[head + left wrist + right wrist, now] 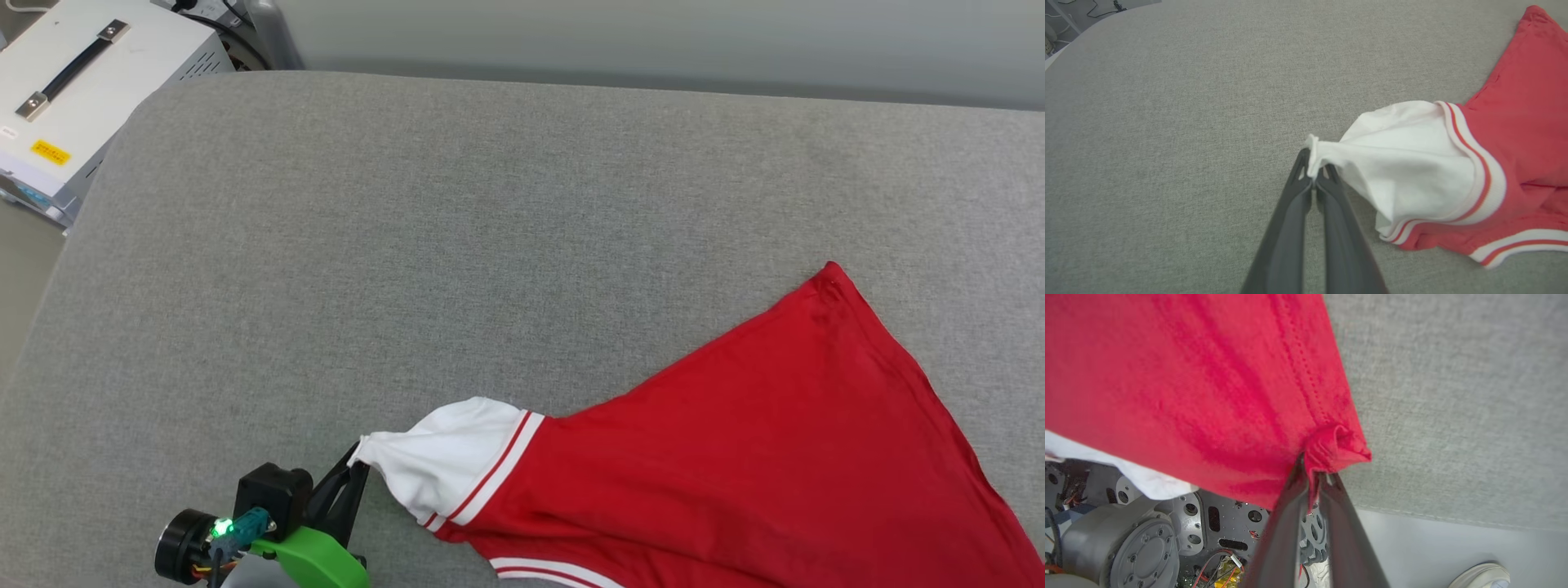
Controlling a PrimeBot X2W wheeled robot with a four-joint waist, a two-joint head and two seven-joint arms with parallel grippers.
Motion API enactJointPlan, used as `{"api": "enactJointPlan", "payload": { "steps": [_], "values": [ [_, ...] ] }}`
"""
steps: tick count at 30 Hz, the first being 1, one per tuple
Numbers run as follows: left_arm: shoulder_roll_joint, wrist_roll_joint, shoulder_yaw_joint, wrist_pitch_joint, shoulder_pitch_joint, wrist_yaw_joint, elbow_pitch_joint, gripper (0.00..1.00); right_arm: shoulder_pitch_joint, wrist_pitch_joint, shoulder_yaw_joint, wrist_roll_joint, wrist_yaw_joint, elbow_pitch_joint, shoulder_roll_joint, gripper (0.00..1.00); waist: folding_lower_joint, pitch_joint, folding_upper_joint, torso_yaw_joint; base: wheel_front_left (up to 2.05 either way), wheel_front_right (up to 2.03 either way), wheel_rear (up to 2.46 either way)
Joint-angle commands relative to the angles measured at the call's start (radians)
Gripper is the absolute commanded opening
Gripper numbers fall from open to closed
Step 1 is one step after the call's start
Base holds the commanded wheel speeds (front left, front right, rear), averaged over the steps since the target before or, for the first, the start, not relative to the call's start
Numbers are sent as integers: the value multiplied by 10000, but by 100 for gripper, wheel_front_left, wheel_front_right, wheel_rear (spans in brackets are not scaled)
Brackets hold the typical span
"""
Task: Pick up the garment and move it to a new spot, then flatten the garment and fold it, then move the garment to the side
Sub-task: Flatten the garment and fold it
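The garment [735, 457], red with a white short sleeve and red-and-white trim, lies spread over the near right of the grey padded surface [490, 245]. Its lettering is hidden. My left gripper [357, 465] at the lower left is shut on the tip of the white sleeve [1404, 159], which stretches taut from the fingertips of that gripper [1314, 171]. In the right wrist view the red cloth [1188, 375] hangs past the surface's near edge. My right gripper [1312, 473] pinches a bunched red hem corner [1337, 445] between its nearly closed fingers.
A white case with a black handle [82, 82] stands beyond the surface's far left corner. Bare grey padding stretches across the left and far side. Below the near edge are the robot's base [1147, 539] and pale floor [1453, 547].
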Motion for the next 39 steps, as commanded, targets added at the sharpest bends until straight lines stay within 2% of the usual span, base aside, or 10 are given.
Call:
{"api": "enactJointPlan", "payload": {
  "steps": [1,6,10,14,18,21,28,35,39],
  "values": [
    [64,-111,-6,37,68,97,-39,0,-392,-277,-324,-21,-9,-199,82,100,1,-48,65,-45,0,0,0],
    [97,-43,-34,105,-24,158,-214,0,-1282,-679,-1328,-45,-9,-1206,53,100,1,42,65,-3,0,0,0],
    [96,72,-62,143,-225,153,-338,0,-2359,-566,-1775,-178,-9,-2001,-238,100,1,307,65,149,0,0,0],
    [37,201,-102,180,-488,127,-432,0,-3813,36,-1570,-284,-9,-2470,-616,100,1,625,65,386,0,0,0],
    [-70,312,-134,189,-770,76,-457,0,-5469,866,-551,-432,-9,-2411,-763,100,1,920,65,606,0,0,0],
    [-162,385,-172,182,-955,20,-435,0,-6712,1517,405,-580,-9,-1956,-617,100,1,1108,65,744,0,0,0],
    [-421,544,-281,143,-1392,-172,-330,0,-8704,2711,2339,-1190,-9,177,-86,100,1,1549,65,1125,0,0,0],
    [-649,637,-322,62,-1739,-350,-165,0,-9306,2503,3082,-1527,-9,2105,515,100,1,2009,65,1426,0,0,0],
    [-785,656,-336,7,-1863,-438,-2,0,-8810,2525,4090,-1606,-9,2727,558,100,1,2129,65,1517,0,0,0]
  ]
}}
